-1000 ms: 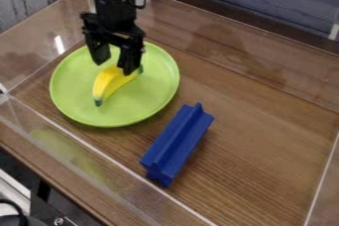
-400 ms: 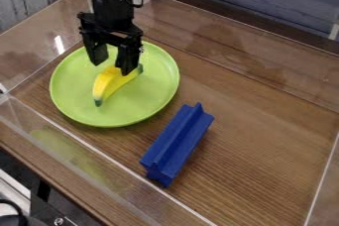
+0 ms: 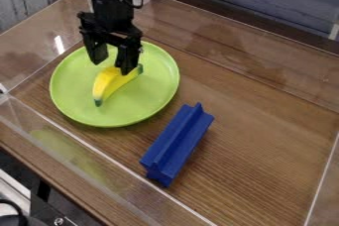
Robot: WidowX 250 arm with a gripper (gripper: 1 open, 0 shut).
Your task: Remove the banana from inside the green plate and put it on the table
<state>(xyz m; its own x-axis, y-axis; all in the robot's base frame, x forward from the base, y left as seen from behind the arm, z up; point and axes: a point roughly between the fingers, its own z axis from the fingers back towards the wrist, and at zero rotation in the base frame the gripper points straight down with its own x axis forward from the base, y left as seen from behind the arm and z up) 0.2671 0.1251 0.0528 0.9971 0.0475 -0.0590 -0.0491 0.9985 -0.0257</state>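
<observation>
A small yellow banana (image 3: 111, 85) with a greenish tip lies inside the lime-green plate (image 3: 157, 98), at the left of the reddish-brown table (image 3: 265, 101). My black gripper (image 3: 111, 57) hangs straight down over the banana's upper end. Its jaws are open, one finger on each side of the fruit's top. The fingertips sit above the banana, clear of the plate's surface. Nothing is clamped between them.
A blue grooved block (image 3: 177, 143) lies on the wood to the right of the plate, towards the front. Clear acrylic walls (image 3: 79, 175) border the tabletop on all sides. Bare wood stretches to the right and behind the plate.
The gripper has shifted slightly left and down over the banana's top end since a second ago. The banana, plate and block have not moved.
</observation>
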